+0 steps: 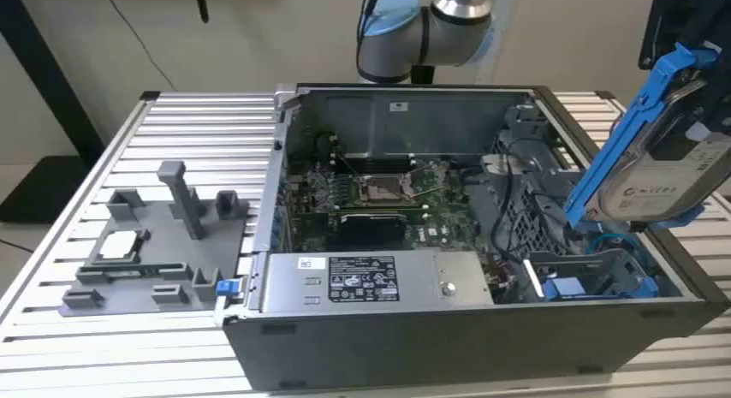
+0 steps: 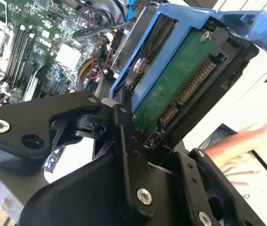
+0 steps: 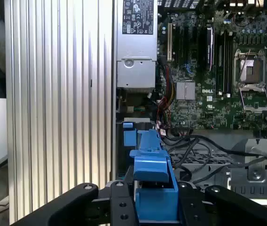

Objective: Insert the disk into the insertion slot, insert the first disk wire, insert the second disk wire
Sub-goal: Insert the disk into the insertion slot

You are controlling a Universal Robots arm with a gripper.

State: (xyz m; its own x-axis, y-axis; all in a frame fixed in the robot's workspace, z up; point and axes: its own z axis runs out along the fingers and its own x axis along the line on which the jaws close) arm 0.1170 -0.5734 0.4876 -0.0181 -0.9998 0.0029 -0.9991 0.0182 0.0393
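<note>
Your case [image 1: 457, 342] sits on the desk [image 1: 68, 351], with the fixture tray [image 1: 137, 270] beside it on the exterior view's left. Inside the case, the motherboard [image 1: 377, 197] lies in the middle, the power supply box [image 1: 365, 282] lies along the wall nearest the exterior camera, and the insertion slot [image 1: 588, 278] is in the corner on the exterior view's right. The disk [image 1: 668, 171] hangs tilted above that slot, apart from it, clamped in your hand [image 3: 156, 207].

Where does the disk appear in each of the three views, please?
Exterior view: the disk hangs tilted at the exterior view's right, above the insertion slot.
Second wrist view: its green circuit-board underside faces the camera, blue carrier around it.
First wrist view: its carrier, edge-on, clamped in the gripper.
Shared landmark: the motherboard.
</note>
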